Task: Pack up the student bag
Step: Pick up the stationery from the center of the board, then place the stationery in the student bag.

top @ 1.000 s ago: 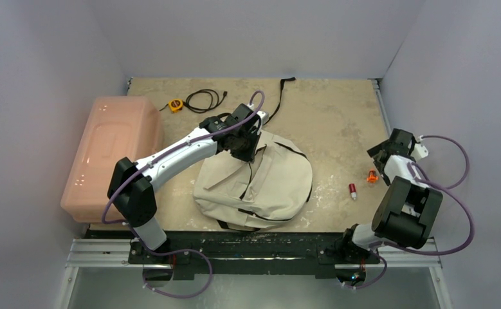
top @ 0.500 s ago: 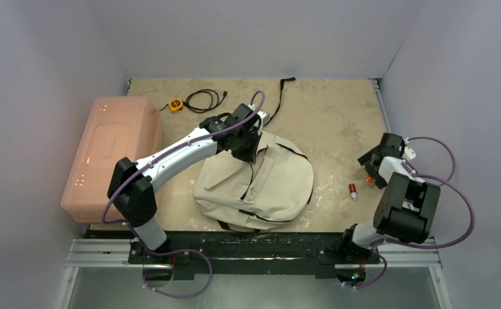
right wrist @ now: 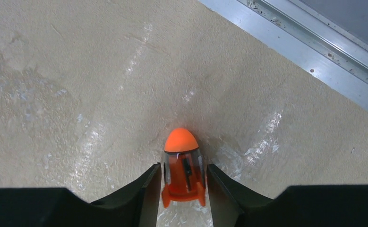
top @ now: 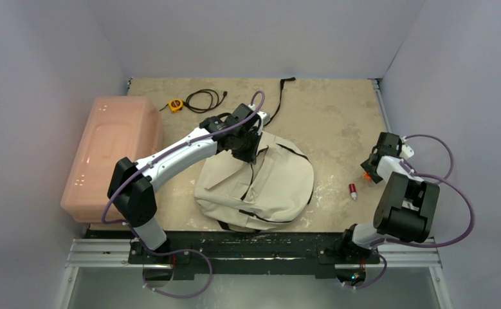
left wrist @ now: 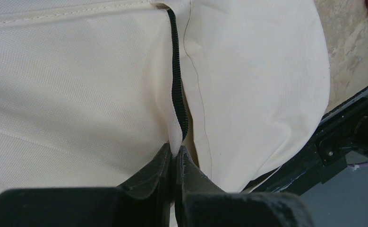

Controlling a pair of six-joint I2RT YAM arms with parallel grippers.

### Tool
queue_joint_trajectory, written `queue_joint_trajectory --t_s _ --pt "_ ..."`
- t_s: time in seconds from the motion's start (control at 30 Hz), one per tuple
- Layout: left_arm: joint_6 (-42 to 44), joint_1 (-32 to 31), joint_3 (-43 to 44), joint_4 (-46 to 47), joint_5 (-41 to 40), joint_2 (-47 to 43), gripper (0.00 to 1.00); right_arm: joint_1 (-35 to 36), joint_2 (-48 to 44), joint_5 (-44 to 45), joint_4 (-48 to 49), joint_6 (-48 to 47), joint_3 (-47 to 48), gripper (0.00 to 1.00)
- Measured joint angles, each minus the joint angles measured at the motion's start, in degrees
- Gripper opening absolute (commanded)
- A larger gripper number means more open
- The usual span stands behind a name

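The student bag [top: 267,187], a cream canvas backpack with black zipper trim, lies in the middle of the table near the front edge. My left gripper [top: 246,151] sits over its far end, shut on a fold of cream fabric beside the black zipper [left wrist: 177,80]; the pinched fold shows at the gripper [left wrist: 175,153] in the left wrist view. On the right, an orange rocket-shaped sharpener [right wrist: 184,165] lies on the table between the fingers of my right gripper [right wrist: 183,172]. The jaws stand close on either side of it, with thin gaps. From above, the right gripper [top: 368,168] is low over the table.
A pink plastic bin [top: 109,154] fills the left side. A yellow tape measure [top: 175,105] and a coiled black cable [top: 204,100] lie at the back left. A small red and white item [top: 352,189] lies left of the right gripper. A black strap [top: 285,93] trails toward the back.
My right gripper has dropped down and toward the front over the orange sharpener, and its jaws have narrowed around it. The left arm and the bag have not moved.
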Motion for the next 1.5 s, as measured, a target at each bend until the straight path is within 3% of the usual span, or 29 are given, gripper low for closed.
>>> queue_joint_trajectory --t_s 0.17,0.27,0.53,0.7,0.83,1.0,1.17,1.23,1.5 --pt "0.0 0.0 0.0 0.0 0.0 0.0 0.0 0.5 -0.1 0.1 0.2 -0.2 0.0 0.3" --pt "0.0 0.0 0.0 0.0 0.0 0.0 0.0 1.8 -1.3 0.0 -0.3 -0.6 0.0 0.29" --pt "0.0 0.0 0.0 0.0 -0.2 0.0 0.0 9.5 -14.1 -9.1 -0.7 -4.0 1.2 0.25" --pt "0.0 0.0 0.0 0.0 -0.4 0.0 0.0 19.6 -17.4 -23.3 0.7 -3.4 1.9 0.25" --pt "0.0 0.0 0.0 0.0 -0.7 0.0 0.0 32.2 -17.3 -34.8 7.6 2.1 -0.6 0.27" --pt "0.1 0.0 0.0 0.0 -1.2 0.0 0.0 46.2 -13.0 -41.4 19.2 10.3 -2.3 0.29" --pt "0.0 -0.1 -1.0 0.4 -1.9 -1.1 0.0 52.2 -6.2 -43.2 27.7 14.1 -2.3 0.31" --pt "0.0 -0.1 -1.4 0.6 -2.4 -1.7 0.0 53.1 -3.7 -43.5 29.9 15.1 -2.4 0.34" --pt "-0.7 -0.2 -3.0 0.9 -3.6 -4.5 0.0 56.1 1.8 -43.6 38.4 15.9 -3.4 0.64"
